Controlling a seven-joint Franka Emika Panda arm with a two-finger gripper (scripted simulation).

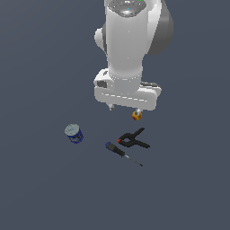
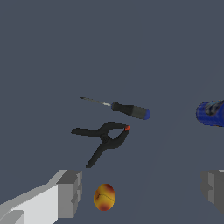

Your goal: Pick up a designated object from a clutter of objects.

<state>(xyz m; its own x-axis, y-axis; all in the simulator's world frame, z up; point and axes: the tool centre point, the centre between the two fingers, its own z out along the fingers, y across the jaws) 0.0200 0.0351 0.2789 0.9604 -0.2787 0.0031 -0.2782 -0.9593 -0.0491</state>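
Observation:
The black spring clamp (image 1: pixel 133 139) lies flat on the grey floor, its red-orange jaw tip toward the exterior view's left and its handles splayed to the right. It also shows in the wrist view (image 2: pixel 105 138). My gripper (image 1: pixel 125 109) hangs above the floor, farther back than the clamp, open and empty. In the wrist view its fingers (image 2: pixel 70 192) stand wide apart around the gripper's middle (image 2: pixel 142 192). The small orange-red ball (image 1: pixel 137 116) sits just below one fingertip and shows between the fingers in the wrist view (image 2: pixel 104 197).
A screwdriver with a dark, blue-ended handle (image 1: pixel 121 152) lies just in front of the clamp, also in the wrist view (image 2: pixel 129 109). A blue can with a pale lid (image 1: pixel 74 133) stands at the exterior view's left, partly seen in the wrist view (image 2: pixel 211 113).

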